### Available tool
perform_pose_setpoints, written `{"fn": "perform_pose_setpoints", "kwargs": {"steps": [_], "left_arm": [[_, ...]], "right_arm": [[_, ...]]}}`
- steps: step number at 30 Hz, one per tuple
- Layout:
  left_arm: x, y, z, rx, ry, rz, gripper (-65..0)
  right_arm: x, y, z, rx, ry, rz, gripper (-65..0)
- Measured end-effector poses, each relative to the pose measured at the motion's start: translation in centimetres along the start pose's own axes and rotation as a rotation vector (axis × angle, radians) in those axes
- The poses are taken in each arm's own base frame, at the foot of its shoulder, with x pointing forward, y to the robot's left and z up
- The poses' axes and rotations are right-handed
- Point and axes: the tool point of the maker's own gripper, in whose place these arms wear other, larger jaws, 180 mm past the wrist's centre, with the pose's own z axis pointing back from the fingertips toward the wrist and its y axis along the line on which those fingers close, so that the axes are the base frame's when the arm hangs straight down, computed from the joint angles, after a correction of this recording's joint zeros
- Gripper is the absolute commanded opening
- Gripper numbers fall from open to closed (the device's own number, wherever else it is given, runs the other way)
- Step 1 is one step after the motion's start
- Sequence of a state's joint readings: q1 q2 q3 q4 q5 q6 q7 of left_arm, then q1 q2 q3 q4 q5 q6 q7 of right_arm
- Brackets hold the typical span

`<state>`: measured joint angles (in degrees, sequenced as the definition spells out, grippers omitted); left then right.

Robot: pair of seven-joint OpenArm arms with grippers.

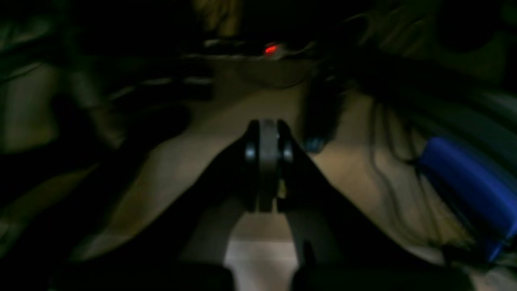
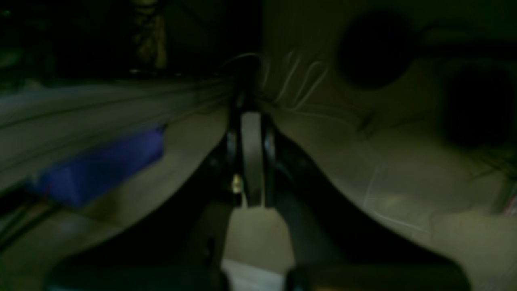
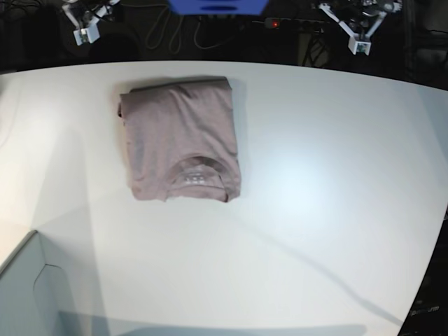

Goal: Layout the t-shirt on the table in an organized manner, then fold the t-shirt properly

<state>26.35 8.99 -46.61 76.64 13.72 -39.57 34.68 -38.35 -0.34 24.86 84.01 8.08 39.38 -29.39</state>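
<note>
Shirt folded, both my pincers clamped on nothing

The t-shirt (image 3: 182, 140) lay folded on the table (image 3: 315, 196), well apart from my left gripper (image 1: 268, 161) and right gripper (image 2: 251, 157), both off beyond its far edge

Plain dusty-mauve t-shirt (image 3: 182, 136), matte white table (image 3: 329, 175)

The t-shirt (image 3: 182, 140) lies folded into a neat rectangle on the white table (image 3: 315, 196), collar end facing the near edge with the pale label print showing inside the neckline. Up at the far edge, the right gripper (image 3: 84, 35) hangs off the table just beyond the shirt's far left corner, while the left gripper (image 3: 359, 43) sits well apart from the shirt. A pale grey-blue box corner (image 3: 24, 287) pokes in nearest the camera, far from both grippers.
</note>
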Motion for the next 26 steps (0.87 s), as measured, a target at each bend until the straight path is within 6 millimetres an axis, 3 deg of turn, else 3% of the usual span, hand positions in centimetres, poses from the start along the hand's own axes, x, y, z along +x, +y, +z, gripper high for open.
{"fn": "perform_pose_setpoints", "kwargs": {"steps": [4, 8, 10, 12, 15, 18, 21, 26], "left_arm": [[-3.2, -3.0, -5.1, -0.167, 0.062, 0.073, -65.0], [-3.7, -2.6, -9.1, -0.235, 0.079, 0.209, -65.0], [-3.6, -2.0, -10.2, -0.154, 0.029, 0.253, -65.0], [-3.5, -2.3, -10.6, -0.101, -0.021, 0.191, -65.0], [-4.6, -1.1, -10.8, 0.009, 0.008, 0.049, -65.0], [-4.7, -1.4, -11.0, 0.052, 0.013, 0.02, -65.0], [-3.6, -2.3, -11.4, 0.036, -0.011, 0.023, -65.0], [-3.7, -2.4, -11.4, 0.04, -0.009, 0.022, -65.0]], "right_arm": [[-2.8, 1.1, -3.4, 0.094, 0.046, -0.034, -65.0], [-5.4, 4.1, -7.5, 0.186, 0.072, -0.019, -65.0], [-6.8, 3.7, -9.0, 0.107, 0.05, -0.046, -65.0], [-8.4, 2.6, -9.7, 0.038, 0.072, -0.059, -65.0], [-9.7, 1.8, -10.1, 0.026, 0.091, -0.108, -65.0], [-9.6, 1.4, -10.9, 0.022, 0.114, -0.134, -65.0], [-8.4, 0.8, -11.6, -0.025, 0.085, -0.132, -65.0], [-9.6, -2.9, -10.5, -0.28, 0.052, -0.077, -65.0]]}}
